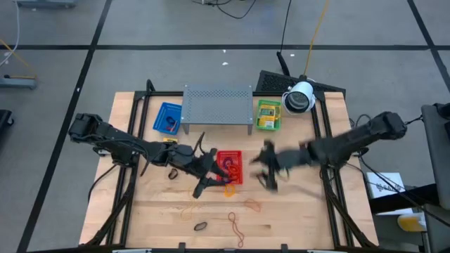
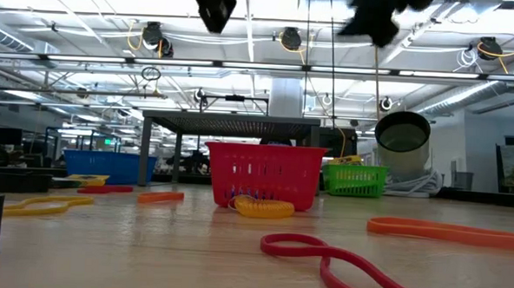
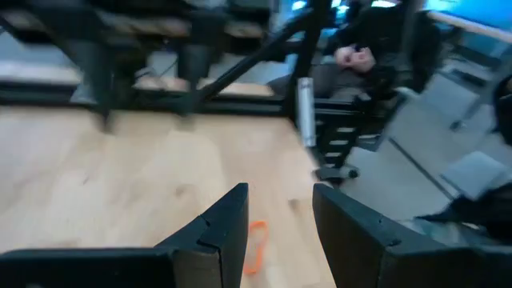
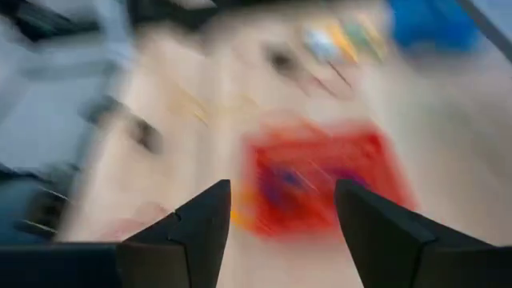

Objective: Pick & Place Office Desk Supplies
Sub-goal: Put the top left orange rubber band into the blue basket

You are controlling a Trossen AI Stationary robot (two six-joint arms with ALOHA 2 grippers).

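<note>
On the wooden table (image 1: 295,211) under ceiling lights, rubber bands (image 1: 235,228) lie scattered; both pincers gape empty.

Grey floor (image 1: 176,28) with dark lines, ceiling strip lights (image 2: 88,24), exposed pipes overhead

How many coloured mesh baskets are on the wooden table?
3: blue mesh basket left of the grey perforated metal rack, green mesh basket right of it, red mesh basket in front, centre.

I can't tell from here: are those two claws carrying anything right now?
No. The left gripper is open with only bare table and an orange rubber band beyond it; the right gripper is open to the right of the red basket, holding nothing.
</note>
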